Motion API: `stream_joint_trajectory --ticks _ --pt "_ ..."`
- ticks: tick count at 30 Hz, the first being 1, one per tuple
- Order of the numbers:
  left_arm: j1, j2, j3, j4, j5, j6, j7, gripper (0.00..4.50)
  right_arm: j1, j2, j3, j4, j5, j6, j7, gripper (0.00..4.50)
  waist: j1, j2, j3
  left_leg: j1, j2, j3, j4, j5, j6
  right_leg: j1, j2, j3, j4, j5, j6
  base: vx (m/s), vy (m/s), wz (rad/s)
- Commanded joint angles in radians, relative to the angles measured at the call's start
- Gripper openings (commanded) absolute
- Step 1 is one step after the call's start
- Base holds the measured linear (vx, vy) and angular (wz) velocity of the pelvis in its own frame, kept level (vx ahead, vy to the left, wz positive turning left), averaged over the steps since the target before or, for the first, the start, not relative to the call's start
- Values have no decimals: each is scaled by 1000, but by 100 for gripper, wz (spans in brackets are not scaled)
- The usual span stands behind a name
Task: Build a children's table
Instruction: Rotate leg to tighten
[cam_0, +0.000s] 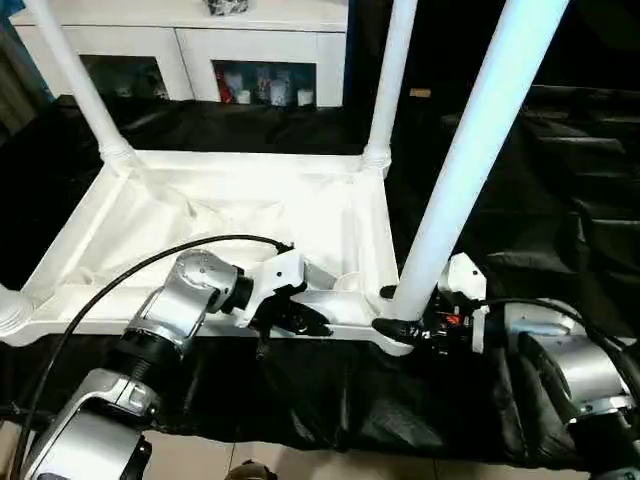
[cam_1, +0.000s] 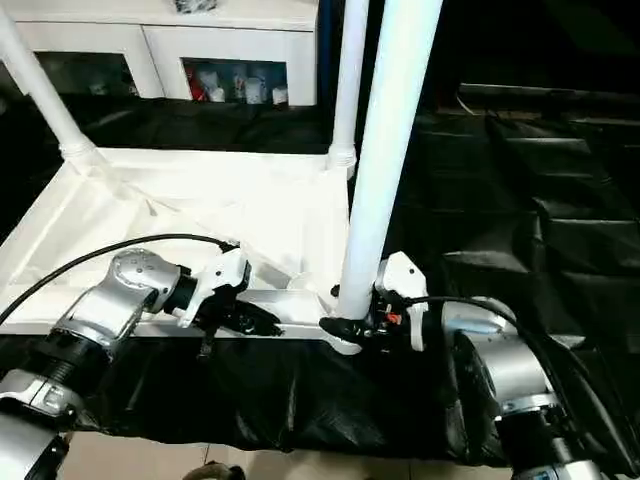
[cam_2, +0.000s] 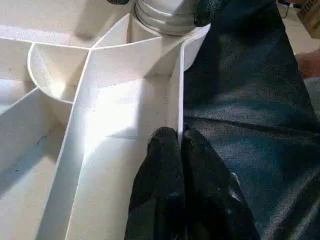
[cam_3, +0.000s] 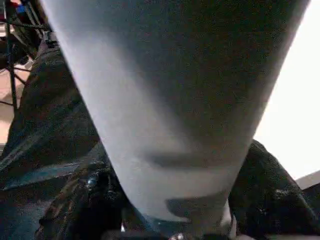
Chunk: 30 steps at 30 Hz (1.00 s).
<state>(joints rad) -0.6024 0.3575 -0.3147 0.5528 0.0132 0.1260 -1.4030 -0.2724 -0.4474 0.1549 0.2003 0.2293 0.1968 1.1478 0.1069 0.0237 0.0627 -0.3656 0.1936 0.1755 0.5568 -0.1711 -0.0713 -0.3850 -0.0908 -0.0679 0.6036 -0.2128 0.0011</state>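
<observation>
Looks like the last-leg step: right gripper (cam_0: 400, 325) fingers hug the near-right leg (cam_0: 470, 160) low in frame, left gripper (cam_2: 180, 145) fingers pinch the tabletop (cam_0: 240, 215) rim, so next it probably needs pushing or twisting home in its socket.

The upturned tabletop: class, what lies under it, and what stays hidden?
A black cloth lies under the upturned tabletop and spreads out past its rim on the near, far and right sides. What the cloth rests on is covered, so it cannot be told.

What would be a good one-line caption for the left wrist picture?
Shut left gripper pinching the rim of the upturned tabletop, a leg standing in the corner socket beyond.
</observation>
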Motion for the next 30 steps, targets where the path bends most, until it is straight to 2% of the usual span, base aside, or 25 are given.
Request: stream_joint_trajectory --ticks 1,3,4,5,8,10,12,13,15,17,18,19,20,21,23,24,25,26,27,29,30 --pt "-35 -16 -15 14 -7 -10 15 0 18 22 100 -40 14 32 75 241 3 -16 -52 4 38 -5 -53 -154 100 46 -56 43 -66 -83 -264 0 0 0" --pt "-35 -16 -15 14 -7 -10 15 0 18 22 100 -40 14 32 75 240 5 -12 -52 4 38 -5 -53 -153 100 44 -57 43 -66 -88 -263 0 0 0" --pt "-33 -20 -8 17 -8 -10 24 0 35 30 93 -51 24 46 72 239 6 -20 -51 4 38 -5 -54 -152 99 45 -58 43 -66 -93 -261 0 0 0" --pt "-33 -20 -8 17 -8 -10 24 0 35 30 93 -51 24 46 72 239 8 -18 -51 4 39 -5 -54 -152 99 44 -59 43 -66 -97 -259 0 0 0" --pt "-21 -30 5 11 -5 2 73 0 67 60 71 -60 25 58 -3 238 10 -19 -50 5 40 -5 -56 -156 95 42 -59 45 -68 -111 -250 0 0 0" --pt "-16 -48 18 13 0 16 128 0 77 105 42 -30 -11 43 -128 238 7 -17 -48 6 41 -6 -59 -172 80 38 -62 45 -72 -142 -244 0 0 0" --pt "-14 -62 24 13 5 25 163 0 74 137 23 1 -39 26 -215 237 1 -20 -42 10 38 -8 -68 -239 43 34 -64 46 -85 -263 -217 0 0 0" --pt "-10 -94 30 9 17 47 234 0 57 204 -19 69 -83 6 -387 235 -1 -19 -42 11 39 -10 -71 -257 25 32 -65 47 -88 -310 -201 0 0 0" --pt "-9 -114 31 8 25 56 272 0 43 237 -43 102 -94 10 -469 230 -8 -19 -38 13 38 -13 -75 -293 1 30 -67 48 -96 -372 -180 0 0 0" --pt "-9 -163 33 5 43 80 357 0 5 299 -90 167 -103 13 -617 223 -14 -18 -36 16 37 -16 -79 -325 -11 26 -64 49 -99 -401 -164 0 0 0" --pt "-9 -163 33 5 43 80 357 0 5 299 -90 167 -103 13 -617 211 -20 -19 -36 18 36 -17 -79 -345 -16 25 -65 48 -102 -421 -158 0 0 0" --pt "-8 -214 30 4 60 96 434 0 -40 350 -123 229 -118 5 -748 211 -18 -15 -38 18 36 -18 -79 -346 -17 26 -66 48 -102 -419 -154 0 0 0" --pt "-7 -215 30 4 60 96 437 0 -41 351 -124 231 -119 5 -753 209 -24 -18 -39 16 36 -17 -81 -345 -21 24 -64 49 -102 -403 -154 0 0 0" --pt "-6 -229 27 2 66 98 456 0 -56 365 -131 250 -127 -1 -792 207 -23 -15 -41 16 36 -19 -81 -338 -22 27 -64 48 -100 -390 -154 0 0 0" --pt "2 -265 19 -7 75 113 494 0 -93 406 -147 289 -125 -15 -862 206 -23 -16 -42 17 35 -15 -79 -329 -15 24 -61 50 -101 -351 -156 0 0 0" --pt "4 -279 13 -11 79 117 504 0 -108 424 -145 298 -127 -20 -881 205 -21 -13 -42 13 33 -16 -79 -316 -10 28 -59 49 -98 -321 -159 0 0 0" --pt "4 -279 13 -11 79 117 504 0 -108 424 -145 298 -127 -20 -881 205 -22 -14 -43 12 33 -14 -79 -313 -8 28 -58 50 -97 -309 -160 0 0 0" --pt "7 -286 3 -14 82 114 505 0 -120 438 -133 304 -148 -28 -903 205 -20 -11 -45 12 33 -14 -78 -303 -7 30 -58 50 -95 -289 -162 0 0 0" --pt "8 -288 -3 -17 82 112 502 0 -127 442 -119 308 -175 -39 -924 205 -22 -13 -46 10 31 -13 -77 -290 -6 31 -57 50 -93 -265 -164 0 0 0" --pt "10 -279 -10 -20 79 98 481 0 -126 445 -118 306 -181 -63 -915 205 -22 -13 -46 10 31 -13 -76 -282 -1 32 -56 50 -92 -246 -166 0 0 0" --pt "12 -268 -14 -25 78 93 468 0 -125 451 -132 309 -178 -82 -921 239 -22 -10 -47 10 32 -12 -76 -282 3 32 -56 50 -91 -229 -170 0 0 0"
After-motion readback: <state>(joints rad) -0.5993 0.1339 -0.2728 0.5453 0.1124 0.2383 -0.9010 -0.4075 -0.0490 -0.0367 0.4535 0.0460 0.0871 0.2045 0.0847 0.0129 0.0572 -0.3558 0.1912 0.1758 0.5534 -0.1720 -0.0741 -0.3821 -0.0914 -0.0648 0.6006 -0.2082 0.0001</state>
